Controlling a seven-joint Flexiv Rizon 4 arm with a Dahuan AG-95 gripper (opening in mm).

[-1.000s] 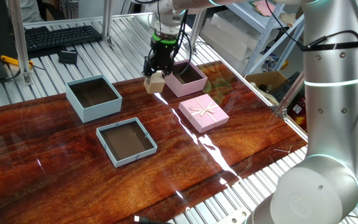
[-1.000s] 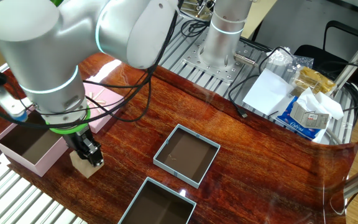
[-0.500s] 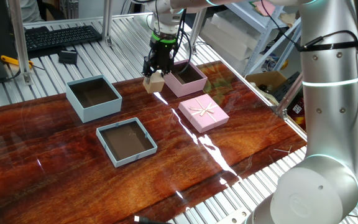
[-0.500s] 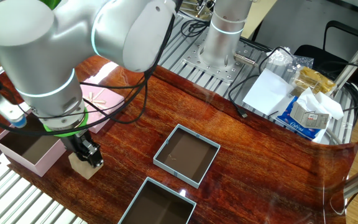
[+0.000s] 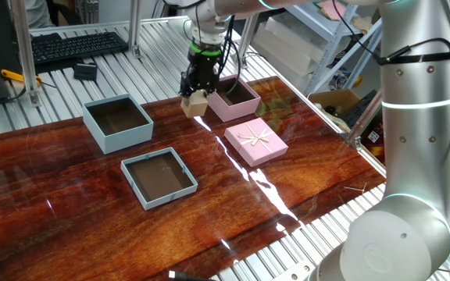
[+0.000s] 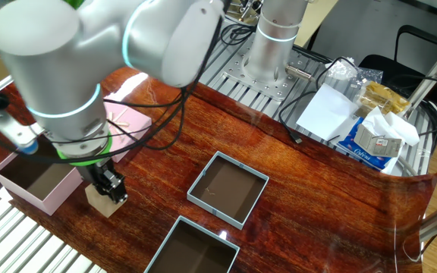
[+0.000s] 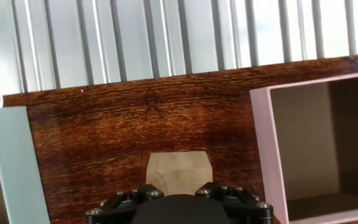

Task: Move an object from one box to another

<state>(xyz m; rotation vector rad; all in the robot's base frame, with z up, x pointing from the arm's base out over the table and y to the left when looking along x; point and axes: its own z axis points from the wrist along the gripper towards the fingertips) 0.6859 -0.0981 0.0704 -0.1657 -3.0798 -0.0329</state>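
Wooden cube [image 5: 196,103] in hand [image 5: 195,92], beside pink box [image 5: 235,98], w/ nothing inside.

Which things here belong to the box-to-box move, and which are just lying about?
Job:
gripper, shut on the cube
pink box
tall blue box

Lying about:
blue tray
bow lid
keyboard
tissue packet

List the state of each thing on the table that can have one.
hand: shut on the wooden cube
wooden cube: held, outside both boxes
pink box: open, nothing seen inside
blue-grey box: open, empty
blue-grey tray: open, empty
pink lid: off its box, flat on the table
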